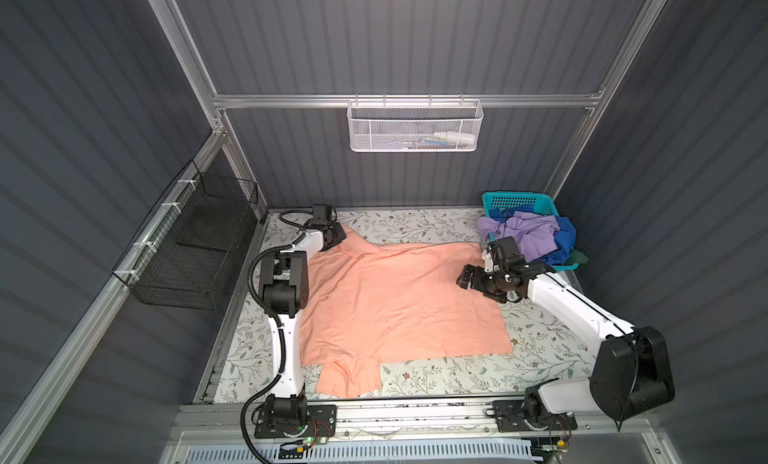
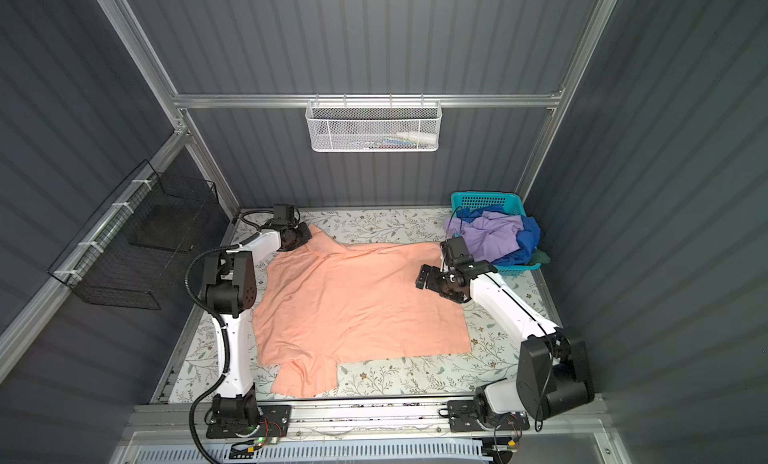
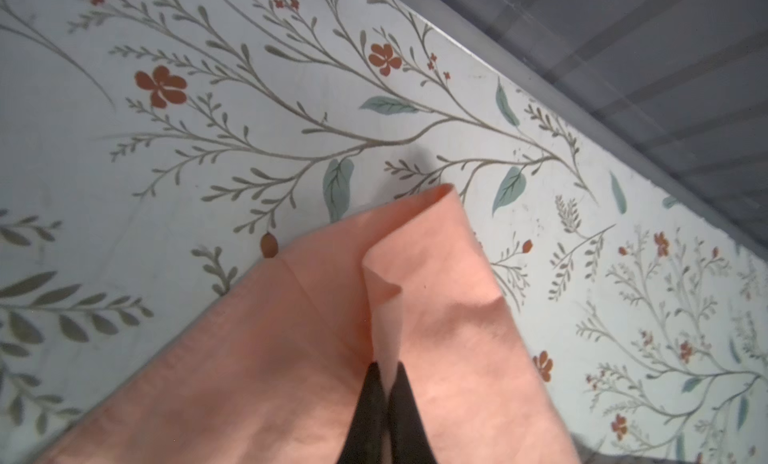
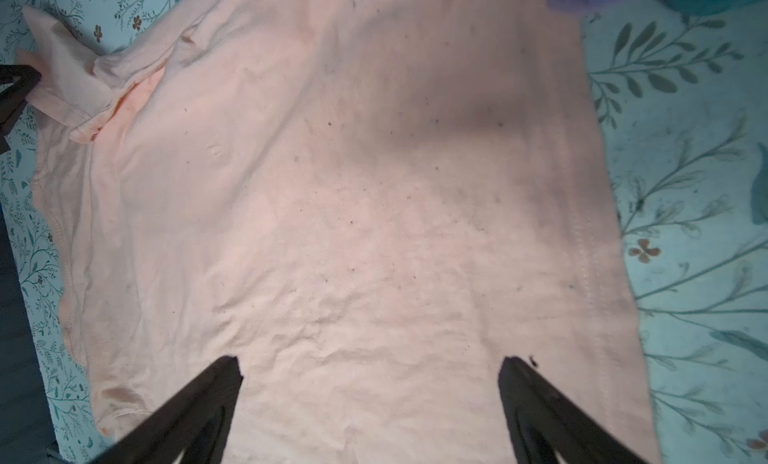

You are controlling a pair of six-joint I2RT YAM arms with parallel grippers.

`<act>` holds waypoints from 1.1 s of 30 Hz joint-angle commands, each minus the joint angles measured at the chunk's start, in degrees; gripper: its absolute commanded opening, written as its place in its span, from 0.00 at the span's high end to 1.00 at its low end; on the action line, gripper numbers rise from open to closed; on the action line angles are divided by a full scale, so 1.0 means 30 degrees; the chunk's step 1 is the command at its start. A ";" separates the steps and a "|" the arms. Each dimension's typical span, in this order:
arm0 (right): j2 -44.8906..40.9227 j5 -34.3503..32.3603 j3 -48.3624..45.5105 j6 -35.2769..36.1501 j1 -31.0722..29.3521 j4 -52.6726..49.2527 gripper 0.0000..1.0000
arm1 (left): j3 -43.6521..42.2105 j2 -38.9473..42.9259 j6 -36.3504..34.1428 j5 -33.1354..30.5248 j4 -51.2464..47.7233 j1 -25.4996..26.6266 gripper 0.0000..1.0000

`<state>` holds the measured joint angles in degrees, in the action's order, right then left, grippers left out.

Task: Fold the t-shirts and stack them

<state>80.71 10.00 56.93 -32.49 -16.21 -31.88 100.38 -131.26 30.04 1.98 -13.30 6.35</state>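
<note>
A peach-orange t-shirt (image 1: 395,299) lies spread flat over the middle of the floral table in both top views, one sleeve (image 1: 349,376) toward the front edge. At its far left corner my left gripper (image 1: 334,237) is shut on a raised fold of the peach cloth (image 3: 415,249); the left wrist view shows the black fingertips (image 3: 370,383) pinching it. My right gripper (image 1: 463,277) hovers open above the shirt's right side, and in the right wrist view it (image 4: 372,366) has only flat cloth between its fingers. Lavender (image 1: 528,231), royal blue (image 1: 563,237) and dark green (image 1: 579,257) t-shirts are piled in the basket.
The teal basket (image 1: 515,200) stands in the far right corner of the floral tabletop (image 1: 415,222). A white mesh basket (image 1: 413,127) hangs on the back rail. A black wire basket (image 1: 195,249) hangs on the left wall. A metal rail (image 1: 415,412) runs along the front.
</note>
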 commanded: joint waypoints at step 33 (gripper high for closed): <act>1.2420 -0.4419 1.3817 0.2046 -0.0075 -0.1601 0.02 | -0.9472 1.2824 0.2085 0.1488 0.0029 0.1941 1.00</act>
<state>116.46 -0.49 96.09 -27.57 -16.27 -35.22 74.37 -94.83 35.38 5.63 -13.02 12.05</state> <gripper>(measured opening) 0.982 0.054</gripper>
